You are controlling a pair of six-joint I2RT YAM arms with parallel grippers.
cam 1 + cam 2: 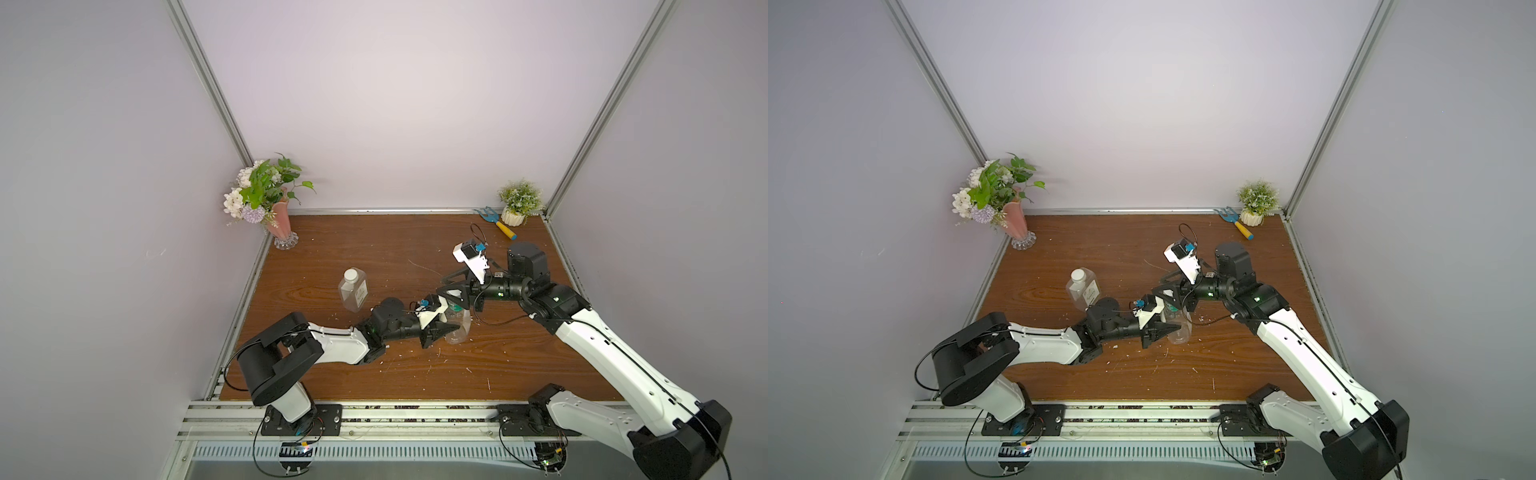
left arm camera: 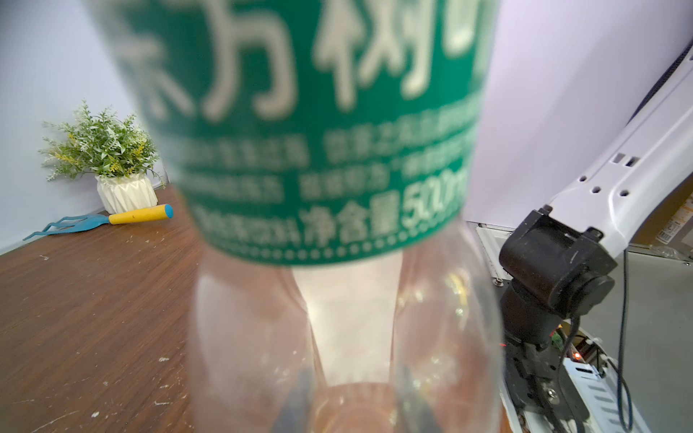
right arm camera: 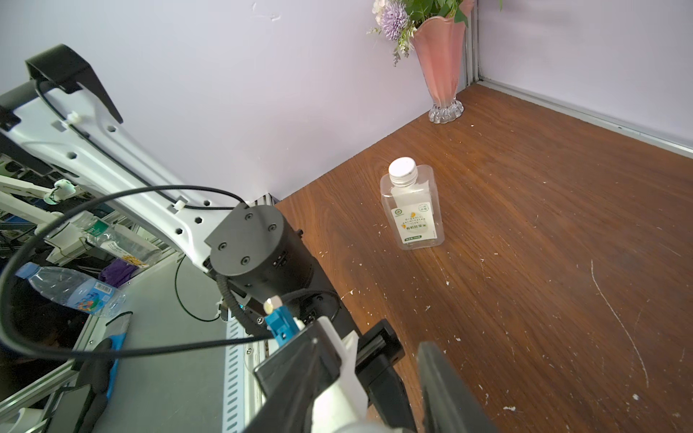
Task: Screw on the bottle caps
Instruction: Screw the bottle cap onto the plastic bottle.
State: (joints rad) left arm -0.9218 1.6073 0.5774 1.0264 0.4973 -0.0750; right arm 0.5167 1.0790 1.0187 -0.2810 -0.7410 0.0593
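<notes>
Brown wooden table (image 1: 415,374) first, with the two arms meeting over its middle. Of the two bottles, the round one (image 1: 460,334) with the green label is the one being worked on. It stands upright, its long axis straight up from the table. The left pincer (image 1: 449,328) comes at it from the side and is pressed tight on its body. The left wrist view is filled with that label (image 2: 318,150) at very close range.

The right pincer (image 1: 451,300) hangs directly above the neck of the same bottle, so it is the nearer one to the opening. Any turning would go around that upright axis. I cannot tell whether its fingers are spread or pinched. I cannot make out a cap beneath them either, since the arm covers the spot in both top views.

The square bottle (image 1: 354,293) stands well apart, on the left arm's side and further back. Its white cap (image 3: 402,170) is already sitting on its neck. Judging from this, the round bottle's cap is the piece of work left.
</notes>
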